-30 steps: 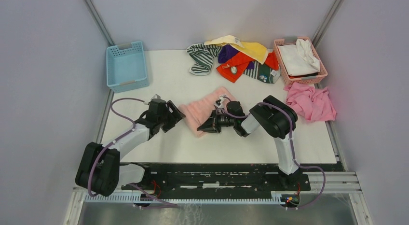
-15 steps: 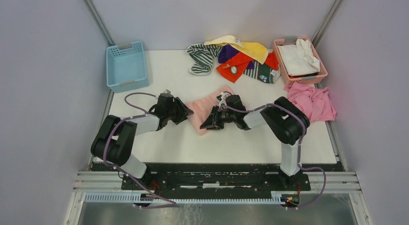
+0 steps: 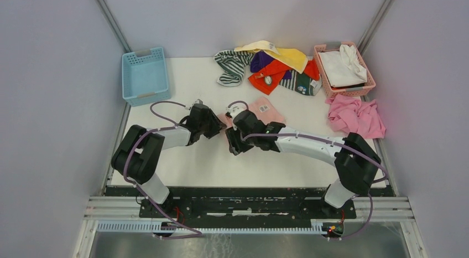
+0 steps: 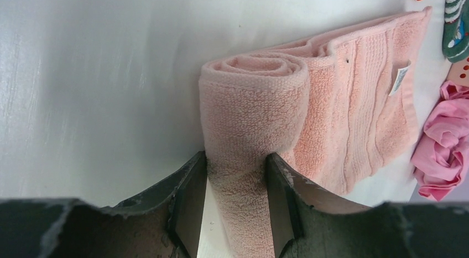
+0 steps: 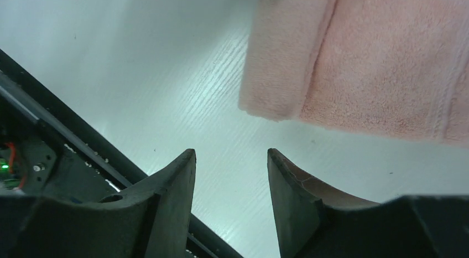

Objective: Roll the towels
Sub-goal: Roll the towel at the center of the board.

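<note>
**Position.** The light pink towel [image 4: 332, 103] lies on the tabletop [image 3: 188, 158] between the two arms, towards the middle of the work area. One end is wound into a loose spiral and the rest lies flat beyond it, with its tag [image 4: 399, 80] facing up. The pile of towels [image 3: 271, 64] waiting to be rolled sits at the far edge, well apart.

**Tools.** The left tool [image 4: 235, 158] stands about half open. Its jaws press both sides of the rolled end, and the cloth narrows slightly where it is gripped. The right tool [image 5: 231, 153] is parted and holds nothing. The towel's near edge lies just beyond its tips, apart from them.

**Risks, as judged.**
- The roll is held at one end only. If the left tool turns or advances alone, the free end is likely to lag, so the roll comes out as a cone or skews.
- The spiral looks loose. If the left jaws ease off before the right tool takes hold, the layers may spring open.
- The right tool sits well above the tabletop. If it comes down too low it may pinch only the bottom layer or scrape the surface, dragging the flat part and not feeding the roll.
- A hard squeeze by the left tool could flatten the core and leave an oval roll.
- The bright pink cloth [image 3: 357, 117] lies just beside the towel's far end and could be caught if the towel slides that way.
</note>
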Available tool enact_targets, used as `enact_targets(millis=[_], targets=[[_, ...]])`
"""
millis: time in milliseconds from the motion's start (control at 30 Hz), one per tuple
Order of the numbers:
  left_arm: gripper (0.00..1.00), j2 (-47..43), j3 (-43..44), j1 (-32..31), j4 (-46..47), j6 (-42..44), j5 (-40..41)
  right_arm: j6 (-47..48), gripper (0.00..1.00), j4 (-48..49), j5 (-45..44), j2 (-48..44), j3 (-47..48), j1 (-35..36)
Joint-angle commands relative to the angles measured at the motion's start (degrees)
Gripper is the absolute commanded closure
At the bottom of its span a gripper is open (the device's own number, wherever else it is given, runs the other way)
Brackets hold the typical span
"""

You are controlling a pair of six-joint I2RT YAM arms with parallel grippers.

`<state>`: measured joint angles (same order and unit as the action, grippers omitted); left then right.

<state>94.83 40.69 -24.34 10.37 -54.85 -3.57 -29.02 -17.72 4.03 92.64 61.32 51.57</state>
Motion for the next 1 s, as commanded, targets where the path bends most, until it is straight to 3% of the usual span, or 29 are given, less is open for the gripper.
enact_targets(millis=[0,100,300,600,667,800,967], targets=[[0.51,3.36,-0.62,-1.34,-10.87,0.61,6.45,10.88,0.42,-8.47,-21.17,0.49,6.45,6.48],[0.50,3.42,-0.43,-1.83,-11.34,0.57,7.00,13.86,0.41,-7.06,-26.09,3.73,9.22,8.89],[0.51,3.25,-0.26,-2.40,-12.03,0.78,7.75,18.23,0.41,-2.90,-26.13,10.79,12.84,10.95],[0.51,3.11,-0.34,-2.89,-11.73,0.50,6.72,19.07,0.43,0.16,-30.04,19.66,10.50,11.07],[0.50,2.84,-0.28,-2.97,-11.68,0.52,6.20,18.59,0.48,-0.48,-32.47,21.44,9.43,11.05],[0.50,1.78,-0.13,-2.94,-12.04,0.42,5.97,17.18,0.68,-2.08,-35.14,22.73,7.37,11.09],[0.48,-1.92,-1.26,-2.90,-12.33,-0.70,4.45,15.57,0.94,-1.76,-27.56,18.00,4.53,10.89]])
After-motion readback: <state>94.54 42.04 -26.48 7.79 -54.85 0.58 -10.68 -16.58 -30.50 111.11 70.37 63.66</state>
